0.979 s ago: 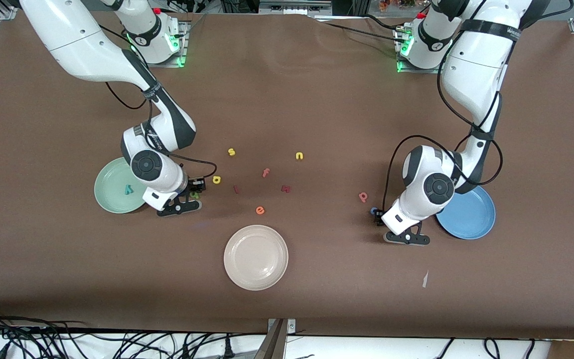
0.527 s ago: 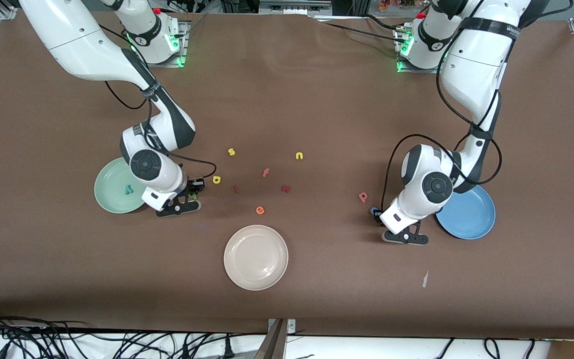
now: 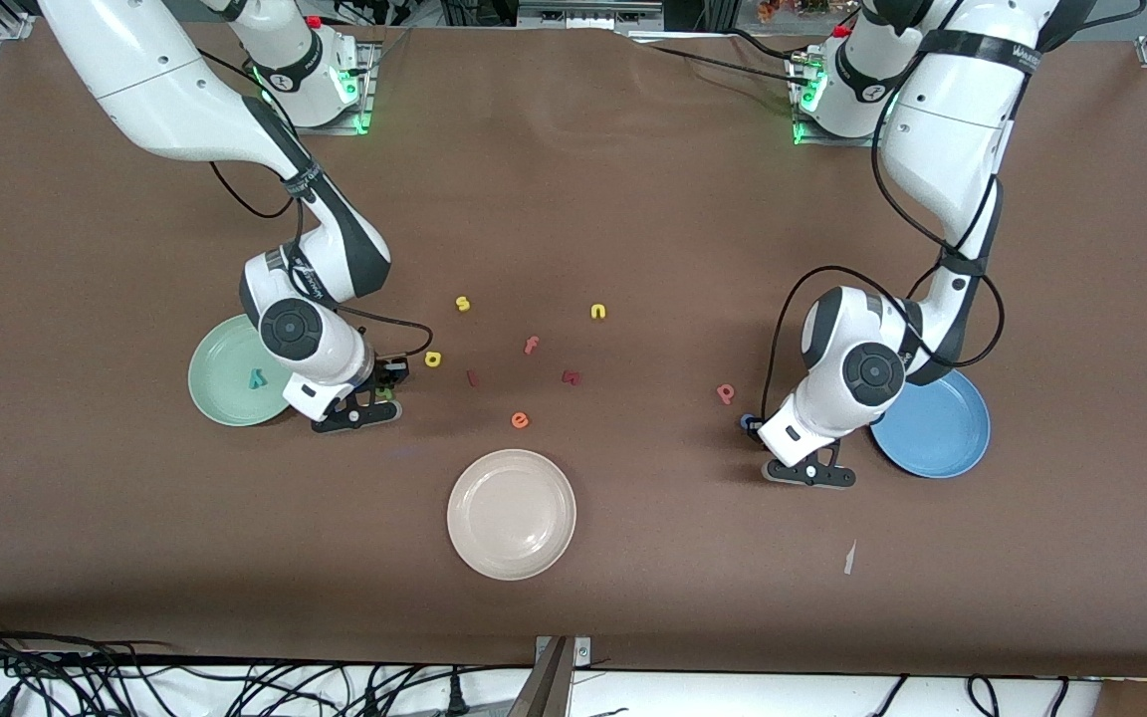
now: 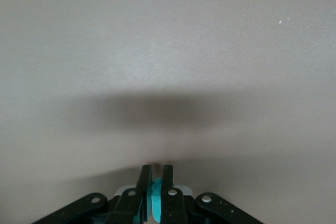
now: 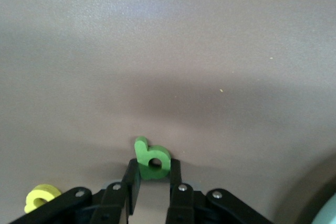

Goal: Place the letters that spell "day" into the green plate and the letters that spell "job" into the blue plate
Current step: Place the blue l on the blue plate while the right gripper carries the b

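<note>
Right wrist view: right gripper (image 5: pixel 152 174) pinches green rounded letter (image 5: pixel 152 160) (matte foam).

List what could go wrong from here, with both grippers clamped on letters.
1. The right gripper pinches the green letter only by its lower edge, so it may twist or slip out on the way to the green plate.
2. The yellow letter lies close beside that grip and could get nudged.
3. The left gripper holds the blue letter between its fingers; it may drop before the blue plate.
</note>
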Robot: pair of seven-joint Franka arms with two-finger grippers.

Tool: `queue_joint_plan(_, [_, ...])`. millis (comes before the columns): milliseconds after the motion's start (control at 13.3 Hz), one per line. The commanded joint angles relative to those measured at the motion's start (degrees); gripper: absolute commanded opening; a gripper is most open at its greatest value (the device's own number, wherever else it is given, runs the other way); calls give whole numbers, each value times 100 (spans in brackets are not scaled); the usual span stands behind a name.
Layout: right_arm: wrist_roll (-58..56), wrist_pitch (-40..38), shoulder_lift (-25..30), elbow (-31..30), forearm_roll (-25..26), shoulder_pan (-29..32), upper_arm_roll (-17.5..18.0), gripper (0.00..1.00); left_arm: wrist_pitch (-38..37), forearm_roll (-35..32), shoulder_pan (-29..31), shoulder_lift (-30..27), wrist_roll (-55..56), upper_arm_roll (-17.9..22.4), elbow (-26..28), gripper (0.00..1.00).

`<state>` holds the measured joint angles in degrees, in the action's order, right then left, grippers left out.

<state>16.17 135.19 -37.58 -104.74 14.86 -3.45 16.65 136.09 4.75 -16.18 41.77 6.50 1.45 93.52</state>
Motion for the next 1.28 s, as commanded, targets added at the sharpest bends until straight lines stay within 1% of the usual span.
queue_joint_plan(0, [45, -36, 32, 85, 52, 2, 14, 15, -914, 52, 175, -949, -375, 162, 315, 0])
queue_joint_plan(151, [27, -360, 67, 260, 52, 11, 5, 13, -1049, 52, 657, -1363, -1330, 162, 692, 0])
queue_joint_plan(226, [18, -632, 102, 401, 52, 11, 5, 13, -1049, 52, 973, -1434, -1857, 162, 824, 0])
queue_joint_plan(301, [0, -887, 120, 541, 52, 20, 5, 12, -1040, 52, 1307, -1435, -2367, 162, 861, 0])
queue_joint_plan(377, [0, -1063, 207, 577, 52, 46, -3, 9, -997, 26, 1580, -1400, -2886, 171, 870, 0])
queue_joint_plan(452, [-17, -1161, 260, 578, 52, 55, -21, 7, -944, -18, 1713, -1313, -3230, 189, 870, 0])
queue_joint_plan(527, [-35, -1275, 347, 578, 44, 72, -56, 6, -874, -18, 1767, -1260, -3381, 250, 870, 3])
queue_joint_plan(603, [-113, -1467, 453, 578, 44, 81, -126, 5, -865, -18, 1767, -1259, -3383, 250, 870, 32])
queue_joint_plan(678, [-192, -1652, 558, 578, 35, 90, -135, 5, -865, 77, 1741, -1259, -3366, 242, 852, 65])
queue_joint_plan(753, [-237, -1767, 638, 578, 35, 90, -248, 5, -865, 261, 1698, -1250, -3322, 224, 826, 73])
queue_joint_plan(829, [-394, -1881, 725, 569, 26, 90, -319, 5, -865, 567, 1593, -1250, -3304, 198, 817, 74])
queue_joint_plan(904, [-534, -2056, 752, 569, 26, 90, -468, 5, -856, 771, 1391, -1250, -3234, 154, 808, 73])
queue_joint_plan(979, [-666, -2154, 753, 569, 26, 107, -626, 5, -830, 912, 1276, -1198, -3103, 145, 799, 70])
queue_joint_plan(1055, [-798, -2155, 726, 560, 26, 203, -732, 5, -621, 1122, 1032, -997, -2884, 128, 756, 70])
queue_joint_plan(1130, [-956, -2155, 691, 560, 26, 431, -742, 5, -218, 1359, 803, -874, -2760, 127, 755, 70])
queue_joint_plan(1205, [-1132, -2164, 665, 560, 26, 616, -742, 6, 47, 1457, 557, -759, -2663, 127, 764, 69])
